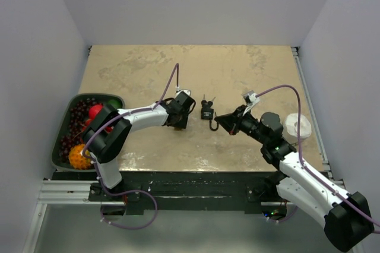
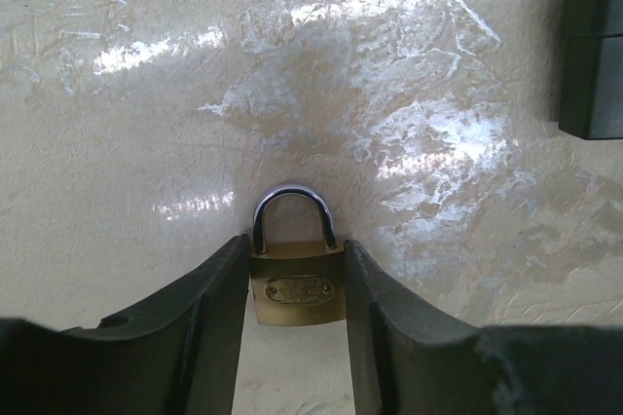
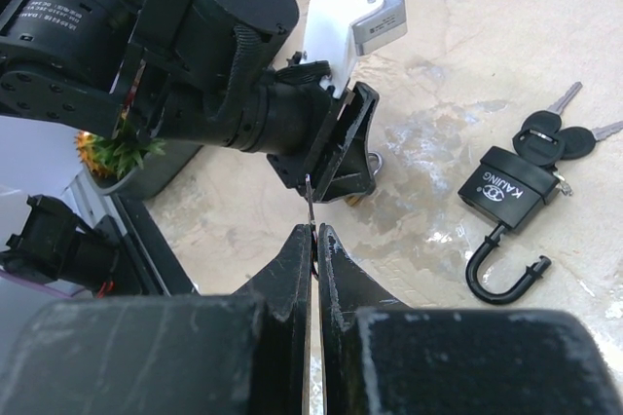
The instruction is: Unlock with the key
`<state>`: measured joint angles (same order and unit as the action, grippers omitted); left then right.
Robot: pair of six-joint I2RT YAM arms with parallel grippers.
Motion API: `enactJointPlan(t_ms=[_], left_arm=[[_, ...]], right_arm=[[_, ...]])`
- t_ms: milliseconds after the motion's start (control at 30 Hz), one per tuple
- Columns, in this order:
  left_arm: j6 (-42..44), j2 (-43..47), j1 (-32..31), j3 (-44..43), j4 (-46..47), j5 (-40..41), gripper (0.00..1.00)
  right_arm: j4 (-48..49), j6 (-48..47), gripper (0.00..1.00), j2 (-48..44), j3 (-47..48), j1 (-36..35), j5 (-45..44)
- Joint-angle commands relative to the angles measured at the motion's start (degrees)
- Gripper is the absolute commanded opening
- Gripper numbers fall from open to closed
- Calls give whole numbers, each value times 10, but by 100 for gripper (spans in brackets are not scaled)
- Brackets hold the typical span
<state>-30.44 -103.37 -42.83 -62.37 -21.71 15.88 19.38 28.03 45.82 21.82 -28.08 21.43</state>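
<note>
1. The bench (image 1: 249, 69) carries everything; the brass padlock (image 2: 297, 288) sits near its middle and is the reference point for all that follows.
2. The left arm (image 1: 139, 116) reaches in from the padlock's left, and the right arm (image 1: 303, 173) from its right.
3. A dark tray (image 1: 57, 152) of fruit lies well apart from the brass padlock, on its left at the bench edge.
4. A white round object (image 1: 297, 126) sits well apart on the padlock's right (what it is cannot be told).
5. The left gripper (image 2: 297, 245) is closed down to the width of the brass padlock's body, one finger against each side. The padlock's shackle is closed and points away from the wrist.
6. The right gripper (image 3: 313, 232) hangs near the padlock's right side with its fingers nearly together, pinching the key (image 3: 309, 201). The thin blade sticks out toward the left gripper, apart from the padlock.
7. A black padlock (image 3: 508, 191) lies near the brass padlock's right, its shackle open (its own keys (image 3: 555, 137) lie against its far end).
</note>
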Motion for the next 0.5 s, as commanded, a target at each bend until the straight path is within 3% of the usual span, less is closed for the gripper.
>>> enactJointPlan(t_ms=[0, 100, 300, 467], left_arm=[[-9, 33, -1, 21, 39, -22, 11], [-16, 55, 2, 30, 89, -51, 0], [-58, 110, 45, 60, 184, -144, 0], [-135, 165, 113, 96, 260, -210, 0]], right_arm=[[8, 4, 0, -2, -3, 1, -25], [-3, 4, 0, 1, 0, 0, -49], [-25, 7, 0, 18, 8, -23, -117], [-22, 19, 0, 77, 38, -99, -211]])
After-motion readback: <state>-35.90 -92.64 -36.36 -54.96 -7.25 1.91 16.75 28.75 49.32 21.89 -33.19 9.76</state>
